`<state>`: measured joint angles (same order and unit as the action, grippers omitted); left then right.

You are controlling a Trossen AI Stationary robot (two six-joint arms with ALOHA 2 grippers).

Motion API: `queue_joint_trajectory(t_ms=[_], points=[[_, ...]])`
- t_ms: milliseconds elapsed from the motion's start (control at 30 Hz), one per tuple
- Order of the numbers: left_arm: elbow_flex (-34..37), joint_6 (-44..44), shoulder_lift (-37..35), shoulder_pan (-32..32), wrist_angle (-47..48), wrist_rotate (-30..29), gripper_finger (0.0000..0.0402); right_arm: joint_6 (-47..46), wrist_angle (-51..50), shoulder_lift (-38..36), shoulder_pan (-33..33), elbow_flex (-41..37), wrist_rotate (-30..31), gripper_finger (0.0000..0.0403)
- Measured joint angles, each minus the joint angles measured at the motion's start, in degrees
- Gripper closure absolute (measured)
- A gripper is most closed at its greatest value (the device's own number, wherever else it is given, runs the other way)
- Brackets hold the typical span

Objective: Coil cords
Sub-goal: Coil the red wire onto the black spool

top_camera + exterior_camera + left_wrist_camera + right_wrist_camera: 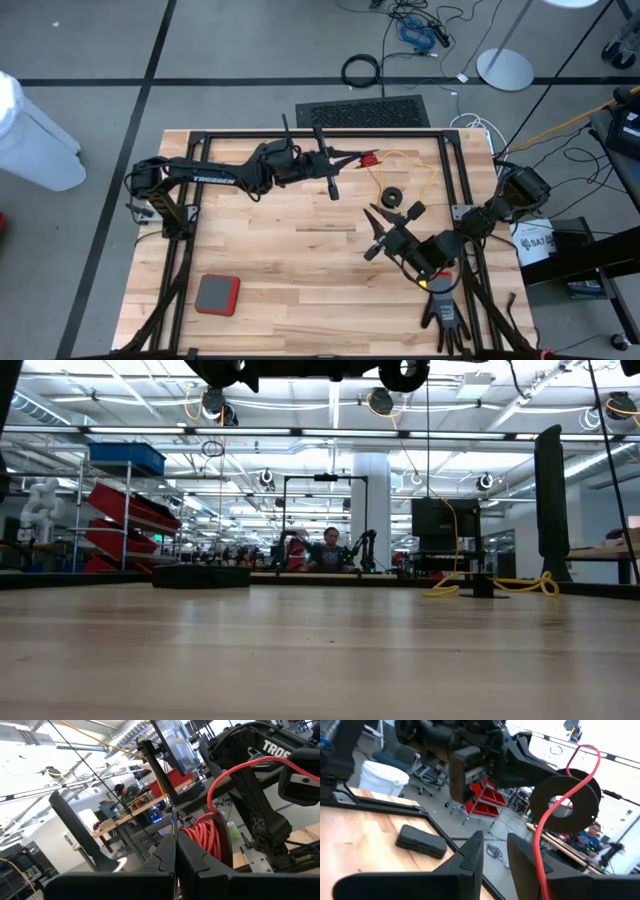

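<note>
A thin red cord (205, 837) is wound on a round black reel (585, 805) held in the air over the table's far middle, with my left gripper (348, 158) shut on it. A loose length of the red cord (538, 855) loops off the reel and runs past the outer side of one finger of my right gripper (495, 857). That gripper is open, lifted near the table's middle, and points at the reel with nothing between its fingers; I cannot tell if the cord touches it. A yellow cord (425, 175) lies looped on the table's far right by its small black reel (392, 196). My left gripper (175, 857) pinches the reel by its rim (551, 784) between its two shut fingers, coming about level from the table's left. The reel hangs clear of the table, its flat face toward my right gripper. The exact spot is hidden by the fingers.
A red and grey pad (217, 294) lies near the front left and a black glove (443, 312) near the front right. Black frame rails (455, 175) run along the table's sides and far edge. Bare wood lies at the left middle.
</note>
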<state>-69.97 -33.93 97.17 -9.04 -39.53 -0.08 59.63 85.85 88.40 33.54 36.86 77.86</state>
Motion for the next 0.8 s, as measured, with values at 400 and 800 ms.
queue_joint_trajectory(t_ms=[400, 800], points=[[0.02, -7.63, -0.02, -0.28, 3.07, -2.29, 0.0401, -2.24, 0.33, 0.02, 2.21, 0.0, 2.17, 0.0357], [0.02, -19.11, -0.02, -0.63, 4.67, -8.66, 0.0401, -5.56, -0.77, 0.02, 2.21, 0.0, 2.16, 0.0358]])
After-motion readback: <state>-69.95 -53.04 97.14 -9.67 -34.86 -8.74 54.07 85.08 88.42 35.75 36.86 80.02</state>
